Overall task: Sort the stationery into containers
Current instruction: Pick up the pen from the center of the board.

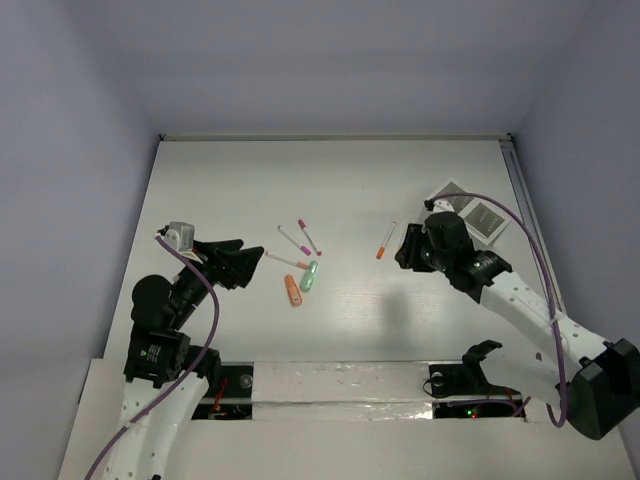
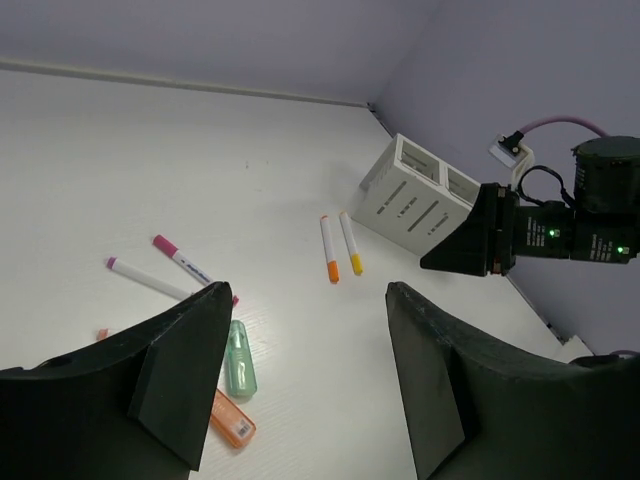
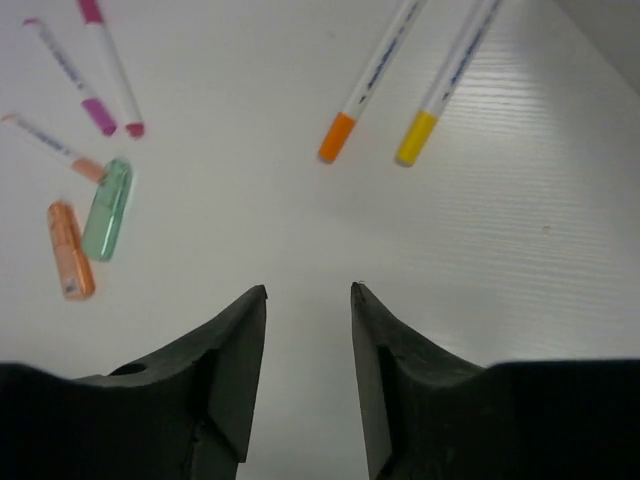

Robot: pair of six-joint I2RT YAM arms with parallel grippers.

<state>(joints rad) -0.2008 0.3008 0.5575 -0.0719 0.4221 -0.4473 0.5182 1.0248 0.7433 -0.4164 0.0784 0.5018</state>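
White organiser box (image 2: 415,205) sits on the right; 2 thin pens (image 2: 329,248) lie just beside it, with the mint marker (image 2: 240,362) and orange marker (image 2: 232,420) mid-workspace. All look light, stiff and roll-prone, so pinch mid-barrel, across the axis. Your left gripper (image 2: 307,290) gapes wide and the right gripper (image 3: 308,290) is narrowly parted; both are empty.

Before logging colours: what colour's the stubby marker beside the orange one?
Mint-green marker; right wrist view.

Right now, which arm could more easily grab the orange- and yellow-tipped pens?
Right. The right gripper, open, faces the orange-tipped pen and yellow-tipped pen, organiser box nearby; the left gripper sits by the pink-tipped pens.
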